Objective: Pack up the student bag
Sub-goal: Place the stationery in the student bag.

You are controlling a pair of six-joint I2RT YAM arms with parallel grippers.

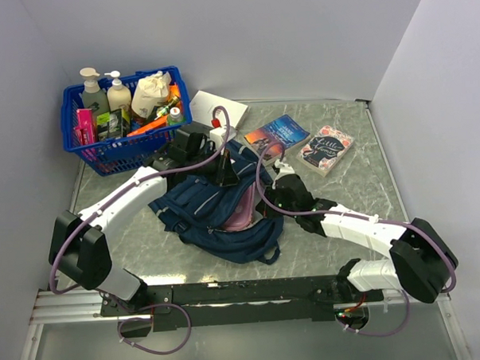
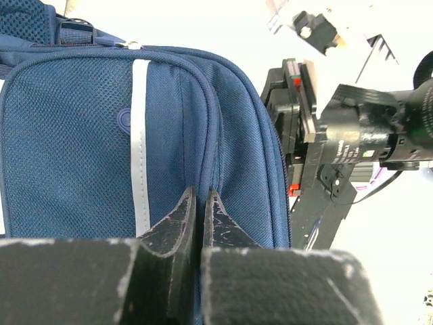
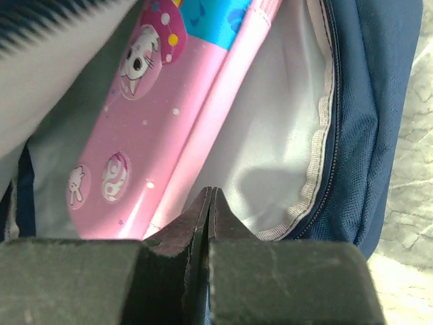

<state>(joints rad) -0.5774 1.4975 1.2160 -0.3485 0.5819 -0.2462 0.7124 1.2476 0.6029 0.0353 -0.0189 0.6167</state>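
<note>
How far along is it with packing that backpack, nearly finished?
Partly. Done: a pink cartoon case lies inside the open student bag. In hand: the left gripper appears to pinch the bag's blue fabric, while the right gripper sits shut at the opening beside the case. Left: the blue book and the dark book lie outside, not yet packed.

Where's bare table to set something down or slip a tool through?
Free: the right strip of the table between the pink book and the right arm; the near-left patch between the left arm, the backpack and the base rail. Crowded: far left, around the basket and white sheet.
</note>
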